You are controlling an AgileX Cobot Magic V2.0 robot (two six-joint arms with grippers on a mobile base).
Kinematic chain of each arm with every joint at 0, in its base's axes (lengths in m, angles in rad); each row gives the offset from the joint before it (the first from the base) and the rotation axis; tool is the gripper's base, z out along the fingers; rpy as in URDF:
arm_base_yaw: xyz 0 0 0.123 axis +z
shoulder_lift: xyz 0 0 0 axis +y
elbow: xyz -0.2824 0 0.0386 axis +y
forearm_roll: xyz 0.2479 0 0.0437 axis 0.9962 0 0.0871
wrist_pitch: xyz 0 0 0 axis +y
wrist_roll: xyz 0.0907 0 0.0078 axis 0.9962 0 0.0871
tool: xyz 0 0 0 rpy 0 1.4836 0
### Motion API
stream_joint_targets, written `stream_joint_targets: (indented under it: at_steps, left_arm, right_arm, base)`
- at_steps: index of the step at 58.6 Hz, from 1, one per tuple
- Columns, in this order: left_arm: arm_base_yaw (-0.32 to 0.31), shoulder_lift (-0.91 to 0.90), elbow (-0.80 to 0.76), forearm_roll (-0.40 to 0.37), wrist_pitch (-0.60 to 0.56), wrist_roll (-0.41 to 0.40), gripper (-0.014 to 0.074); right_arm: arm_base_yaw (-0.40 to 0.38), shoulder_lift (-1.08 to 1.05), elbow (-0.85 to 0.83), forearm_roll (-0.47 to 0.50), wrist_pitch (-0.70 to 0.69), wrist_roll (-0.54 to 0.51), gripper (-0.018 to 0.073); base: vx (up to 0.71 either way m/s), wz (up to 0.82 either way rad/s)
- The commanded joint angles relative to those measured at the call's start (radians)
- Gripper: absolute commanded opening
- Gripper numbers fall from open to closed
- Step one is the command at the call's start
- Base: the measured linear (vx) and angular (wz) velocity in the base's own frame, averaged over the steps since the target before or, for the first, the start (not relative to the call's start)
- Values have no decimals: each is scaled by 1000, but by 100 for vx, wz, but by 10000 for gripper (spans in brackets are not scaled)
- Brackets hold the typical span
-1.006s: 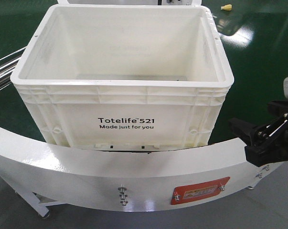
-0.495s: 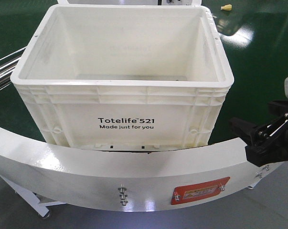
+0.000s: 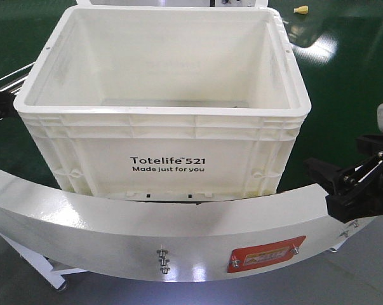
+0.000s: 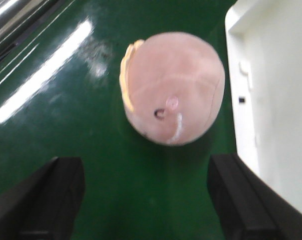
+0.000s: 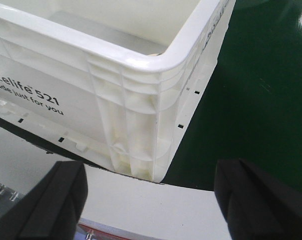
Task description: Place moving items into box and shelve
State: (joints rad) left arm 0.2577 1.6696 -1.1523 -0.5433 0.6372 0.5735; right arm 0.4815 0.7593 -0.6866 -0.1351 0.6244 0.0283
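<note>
Picking step, by the look of it: reaching for the first toy, nothing boxed yet. Left end effector [image 4: 151,202] spread wide and holding nothing, pointed at the pink toy [image 4: 173,90], one black finger [image 4: 53,197] out to each side, tips short of the toy and not touching it. Pink toy lying on the green worktop [image 4: 65,100] just beside the left wall of the box [image 4: 276,100], outside it, yellow rim turned away from the box. Right end effector [image 5: 151,200] likewise spread and empty, off the front right corner of the box, over the white curved rail [image 3: 115,219] in front of the box. Yellow toy [image 3: 300,9] well apart, on the worktop beyond the far right corner of the box.

Next, probably: advance the left end effector around the pink toy, close gently on the soft round body, lift clear of the ribbed rim, carry over the box and let go. Little room on the box side, so some risk of the inner finger scraping the wall.

Inside the box: no toy in view; floor strip behind the front wall hidden. Shelving not yet begun.
</note>
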Motion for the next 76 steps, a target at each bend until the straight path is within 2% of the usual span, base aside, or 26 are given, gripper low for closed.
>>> stream_joint_targets:
  at_steps: [1,9,36,43,49,55,76]
  left_arm:
    - [-4,-5,-55,-107,-55,51,596]
    - [-8,50,-101,-170,-49,101,594]
    - [-88,230,-257,-128,-58,107,594]
    - [-105,248,-256,-44,-60,112,594]
    - [-112,254,-256,10,-53,83,587]
    - [-113,256,-256,27,-44,58,542]
    - [-112,257,-256,25,-39,49,324]
  right_arm:
    - [-2,-6,-30,-17,-64,1,564]
    - [-2,-6,-30,-17,-64,1,564]
    - [-2,-6,-30,-17,-64,1,564]
    - [-2,-6,-30,-17,-64,1,564]
    - [-2,-6,-30,-17,-64,1,564]
    - [-2,-6,-30,-17,-64,1,564]
    - [-2,-6,-30,-17,-64,1,564]
  base:
    - [0,0]
    - [0,0]
    - [0,0]
    - [0,0]
    - [0,0]
    - [0,0]
    - [0,0]
